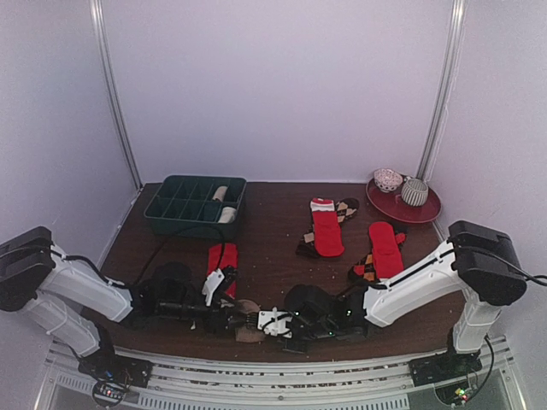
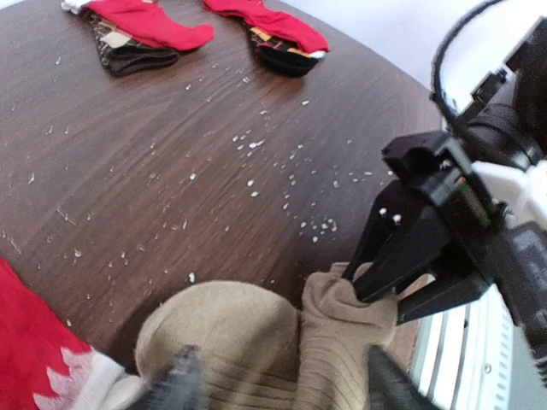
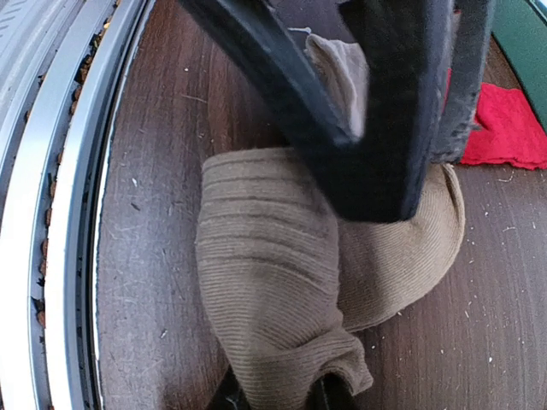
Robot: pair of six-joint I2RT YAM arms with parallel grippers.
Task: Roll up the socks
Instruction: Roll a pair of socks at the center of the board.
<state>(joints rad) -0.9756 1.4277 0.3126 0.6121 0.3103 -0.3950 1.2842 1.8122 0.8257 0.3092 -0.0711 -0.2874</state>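
The brown worktop point(image 1: 273, 266) carries the tan socks point(image 2: 231, 333), bundled at its near edge between my two arms, well apart from the red and diamond-patterned socks point(image 1: 326, 229) farther back. My right gripper point(image 2: 355, 286) is clenched on a fold of the tan cuff. My left gripper point(image 2: 278, 384) is released, its fingers spread either side of the ribbing.

A tray point(image 1: 193, 225) is set at the table's point(image 1: 267, 249) back left, a plate point(image 1: 429, 210) at back right; socks point(image 1: 327, 231) are laid between, a bundled sock point(image 3: 256, 256) at the near edge.
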